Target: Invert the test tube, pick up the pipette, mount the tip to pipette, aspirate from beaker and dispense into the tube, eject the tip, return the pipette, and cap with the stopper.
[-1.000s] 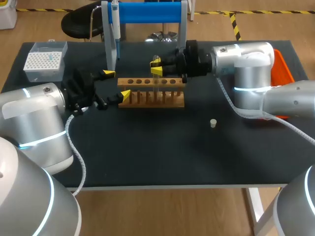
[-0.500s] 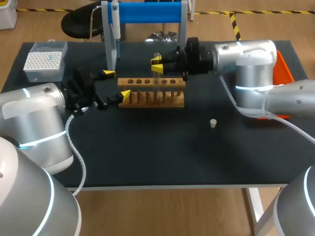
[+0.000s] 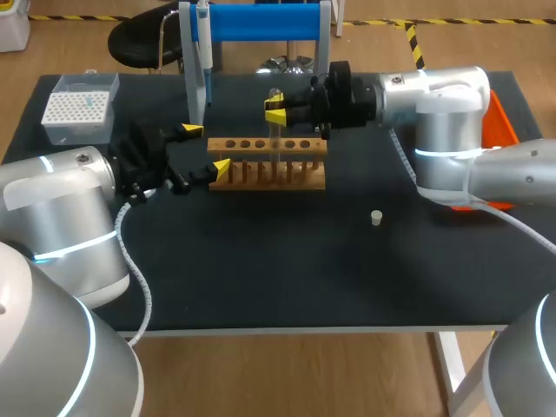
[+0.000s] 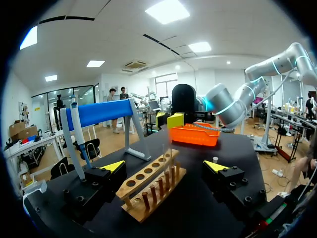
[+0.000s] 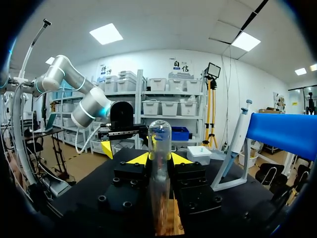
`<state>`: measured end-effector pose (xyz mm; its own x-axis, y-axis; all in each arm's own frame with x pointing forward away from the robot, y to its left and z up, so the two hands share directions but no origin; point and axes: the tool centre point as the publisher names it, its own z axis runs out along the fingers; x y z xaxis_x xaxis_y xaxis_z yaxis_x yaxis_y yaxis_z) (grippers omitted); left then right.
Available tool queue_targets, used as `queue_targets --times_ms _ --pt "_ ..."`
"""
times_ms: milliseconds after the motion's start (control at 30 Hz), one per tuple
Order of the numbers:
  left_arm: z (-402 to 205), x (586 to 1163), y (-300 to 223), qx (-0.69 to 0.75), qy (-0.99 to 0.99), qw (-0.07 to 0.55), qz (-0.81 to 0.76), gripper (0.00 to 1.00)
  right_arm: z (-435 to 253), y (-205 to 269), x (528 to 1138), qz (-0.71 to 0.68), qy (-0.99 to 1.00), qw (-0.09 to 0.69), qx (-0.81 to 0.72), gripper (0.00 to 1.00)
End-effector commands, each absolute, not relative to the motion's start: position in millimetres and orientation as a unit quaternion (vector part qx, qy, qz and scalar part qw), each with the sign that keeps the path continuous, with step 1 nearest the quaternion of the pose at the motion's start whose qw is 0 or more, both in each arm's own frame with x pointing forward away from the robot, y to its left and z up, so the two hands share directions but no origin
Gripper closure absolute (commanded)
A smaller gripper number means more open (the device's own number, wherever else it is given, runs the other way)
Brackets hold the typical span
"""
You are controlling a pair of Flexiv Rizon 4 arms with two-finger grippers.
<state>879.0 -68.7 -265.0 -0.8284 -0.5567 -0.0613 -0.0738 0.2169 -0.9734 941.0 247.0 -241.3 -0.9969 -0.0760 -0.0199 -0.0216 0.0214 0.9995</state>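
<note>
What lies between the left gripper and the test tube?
The wooden rack: its empty holes run from the open left gripper to the test tube, seen in the head view.

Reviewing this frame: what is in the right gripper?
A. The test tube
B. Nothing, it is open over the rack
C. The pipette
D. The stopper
A: in the right wrist view, both yellow-tipped fingers of the right gripper press the test tube from two sides, rounded end up, while the stopper lies on the table and the pipette hangs on its stand.
</note>
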Motion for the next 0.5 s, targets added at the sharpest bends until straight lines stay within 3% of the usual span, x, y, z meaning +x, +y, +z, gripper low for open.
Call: queue_targets --times_ms 33,500 --pt "-266.4 878.8 -70.7 -0.211 0.752 0.208 -0.59 0.0 -236.6 246.6 938.8 -0.697 -0.716 0.017 0.034 1.0" --pt "-266.4 878.8 -70.7 -0.211 0.752 0.208 -0.59 0.0 -220.5 241.9 934.7 -0.7 -0.713 0.005 0.039 1.0"
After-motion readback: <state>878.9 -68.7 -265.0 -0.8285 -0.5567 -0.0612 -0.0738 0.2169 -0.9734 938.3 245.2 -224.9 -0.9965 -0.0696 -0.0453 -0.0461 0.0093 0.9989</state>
